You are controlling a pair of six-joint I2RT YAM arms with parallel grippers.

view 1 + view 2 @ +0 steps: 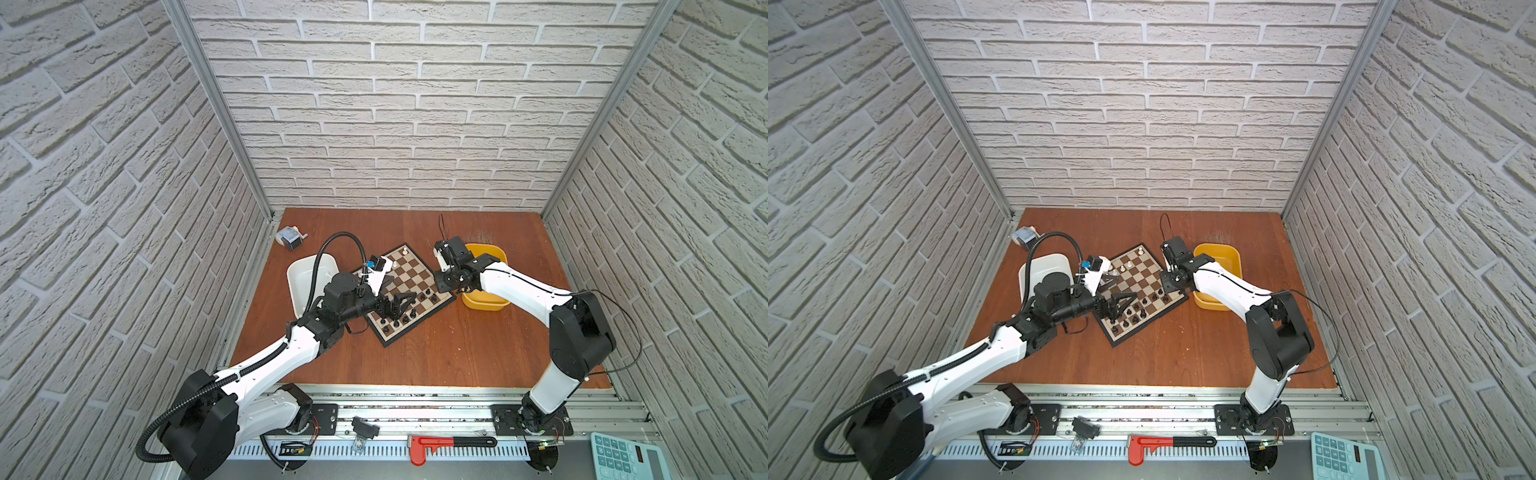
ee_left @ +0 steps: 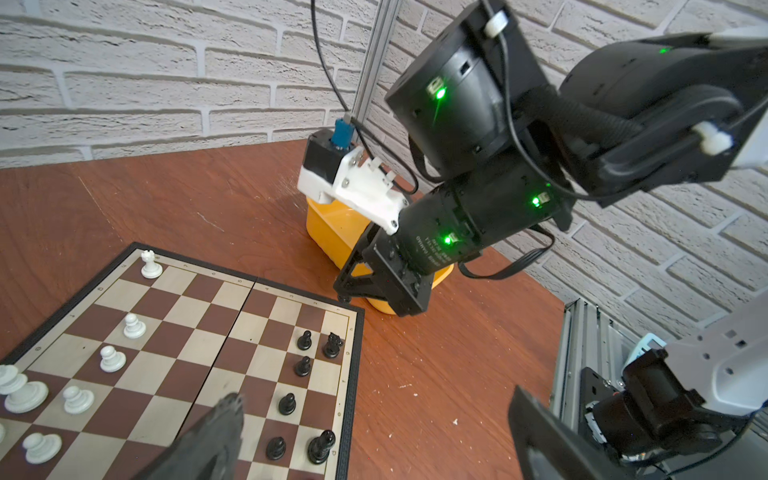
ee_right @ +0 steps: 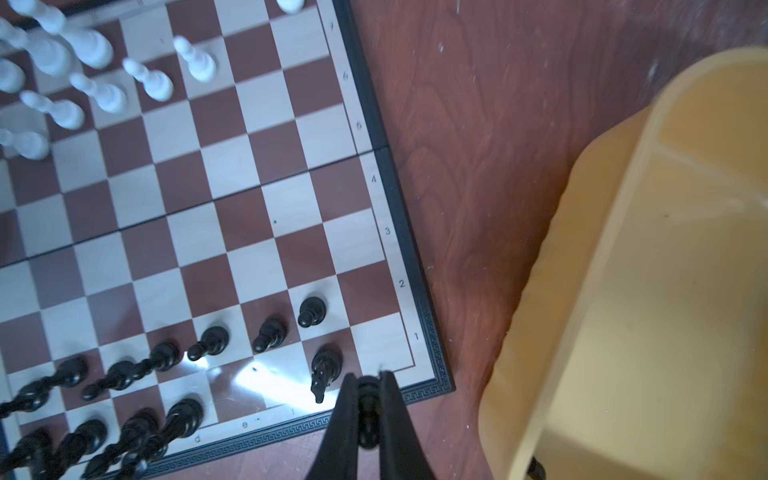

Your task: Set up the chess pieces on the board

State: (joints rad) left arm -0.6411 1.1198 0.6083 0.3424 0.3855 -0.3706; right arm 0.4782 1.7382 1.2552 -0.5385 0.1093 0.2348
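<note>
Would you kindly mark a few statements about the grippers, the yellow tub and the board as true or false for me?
1. The right gripper grips a black piece. True.
2. The left gripper is shut on a white pawn. False: it is open and holds nothing.
3. The yellow tub stands on the board. False: it stands beside the board, on the table.
4. A white rook stands on a corner square. True.

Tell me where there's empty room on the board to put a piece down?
The middle rows of the board are bare, between the white pieces and the black pieces. The corner square beside the black knight is free too. Those two clusters are crowded. Off the board, the table is bare on the robot's side.
</note>
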